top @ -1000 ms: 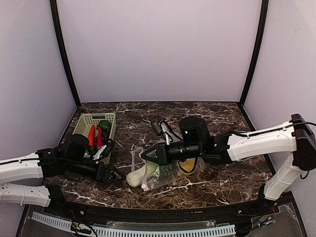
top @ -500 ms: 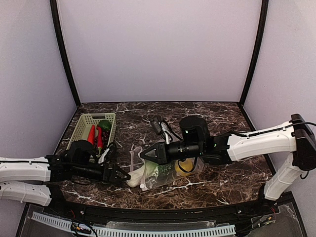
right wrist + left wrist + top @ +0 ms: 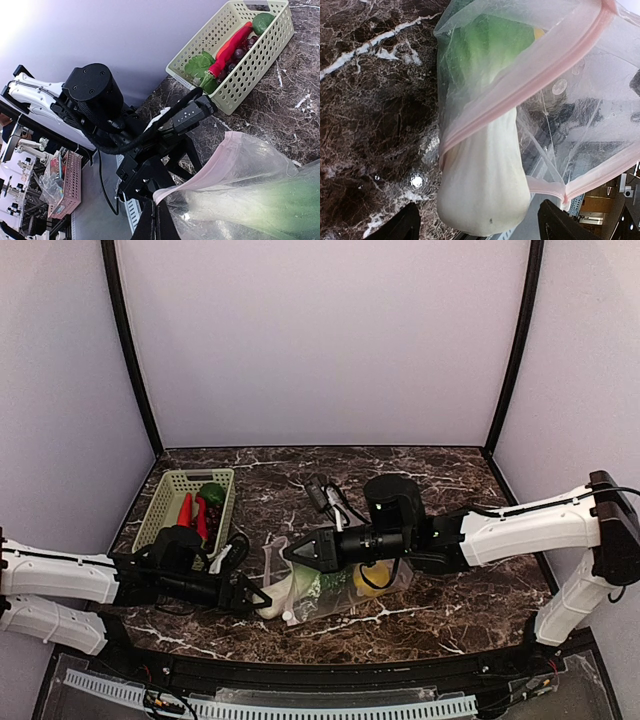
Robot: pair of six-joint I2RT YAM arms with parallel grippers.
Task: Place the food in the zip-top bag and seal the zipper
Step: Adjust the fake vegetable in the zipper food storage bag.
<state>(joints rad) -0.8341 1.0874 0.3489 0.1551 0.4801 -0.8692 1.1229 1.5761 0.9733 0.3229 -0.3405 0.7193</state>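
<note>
White-stalked and green-leaved, the long toy vegetable (image 3: 482, 185) lies half inside the clear dotted plastic zip-top bag (image 3: 330, 605), its axis running 8 to 2 o'clock in the top view, stalk poking out past the pink press-seal zipper strip (image 3: 535, 75). The left gripper (image 3: 250, 597), wide and empty, faces that stalk at its 3 o'clock, just beside it; the right gripper (image 3: 156, 215) pinches the bag's upper lip shut-jawed.
</note>
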